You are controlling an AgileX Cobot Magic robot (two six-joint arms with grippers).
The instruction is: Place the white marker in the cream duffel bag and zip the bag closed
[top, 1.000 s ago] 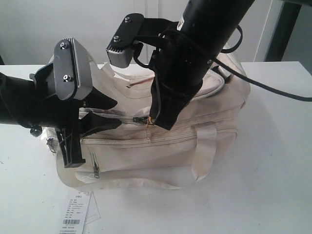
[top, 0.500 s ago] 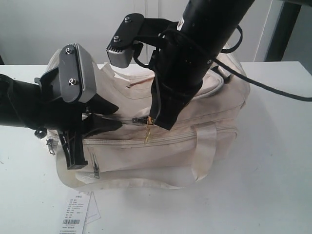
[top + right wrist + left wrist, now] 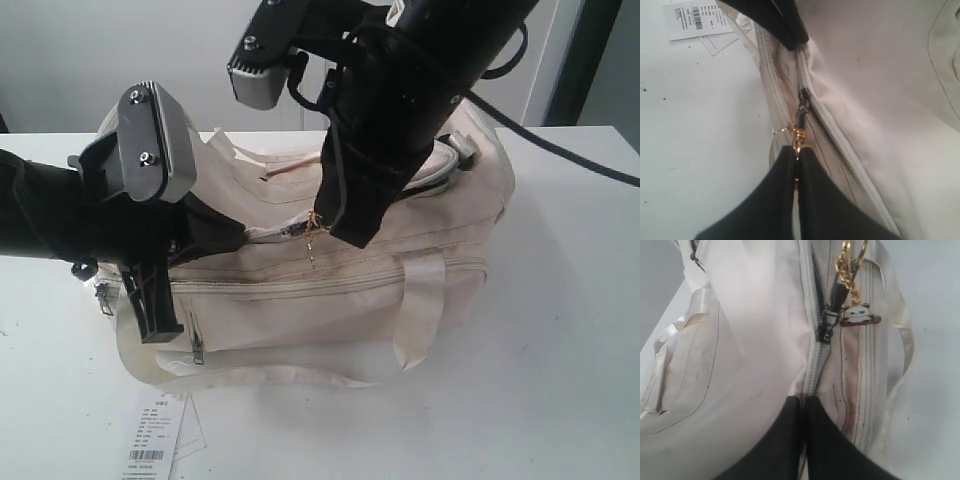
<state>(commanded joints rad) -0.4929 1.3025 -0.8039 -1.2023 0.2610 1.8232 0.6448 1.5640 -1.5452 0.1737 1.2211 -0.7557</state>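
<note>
Tightly closed, the right gripper (image 3: 796, 151) pinches a gold chain (image 3: 798, 136) that hangs from the zipper slider (image 3: 802, 97). The left gripper (image 3: 804, 401), jaws also pressed together, grips fabric of the cream duffel bag (image 3: 330, 300) beside the zipper. The bag lies on a white table (image 3: 560, 350), its long axis running left to right in the exterior view.

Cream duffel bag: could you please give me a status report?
Left gripper shut on bag; right gripper shut on pull chain. Zipper partly closed. Marker unseen.
</note>
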